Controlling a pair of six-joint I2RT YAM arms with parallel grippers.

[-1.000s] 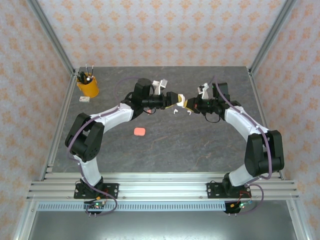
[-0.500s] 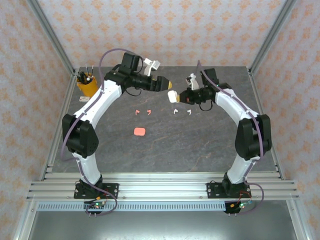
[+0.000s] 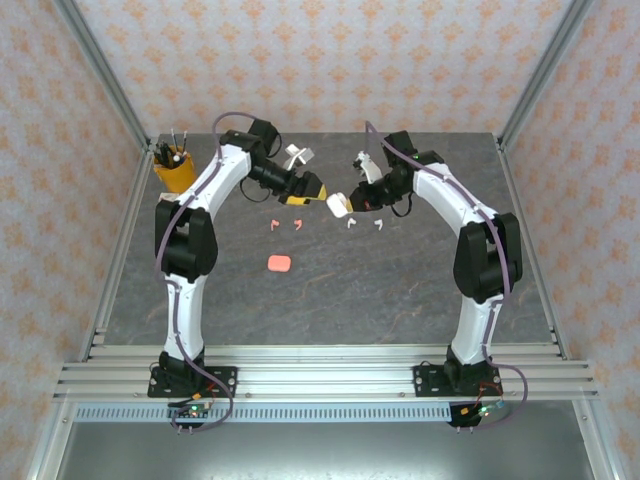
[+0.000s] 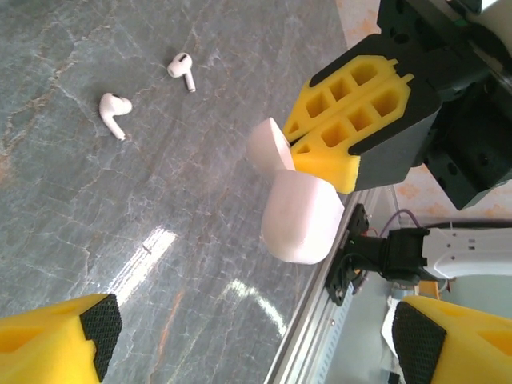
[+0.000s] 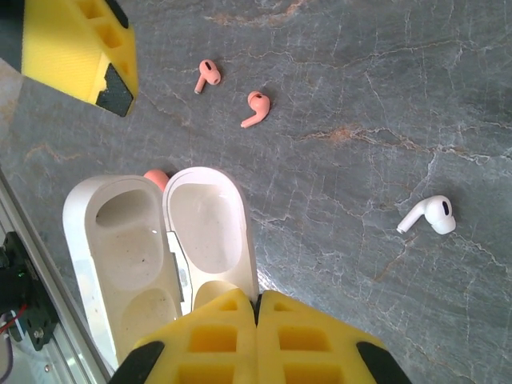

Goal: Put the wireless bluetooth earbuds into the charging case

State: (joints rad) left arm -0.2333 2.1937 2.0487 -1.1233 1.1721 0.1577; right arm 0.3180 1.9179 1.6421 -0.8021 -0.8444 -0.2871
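My right pincer (image 5: 258,310) is pinched tight on the white case (image 5: 160,240). I hold the case by its edge, up above the table (image 5: 384,96). Its lid is swung open, so I can see both hollow halves side by side.

My left pincer (image 3: 309,191) is spread wide apart and holds nothing. It hangs in the air just beside the white case, with its tips pointing toward it.

All four earbuds lie on the table, not in a case. The two pink earbuds (image 5: 256,108) lie close together on my left pincer's side. The two white earbuds (image 4: 114,112) lie close together on my right pincer's side.

A pink case (image 3: 279,263) sits on the table nearer my bases, well apart from both pincers.
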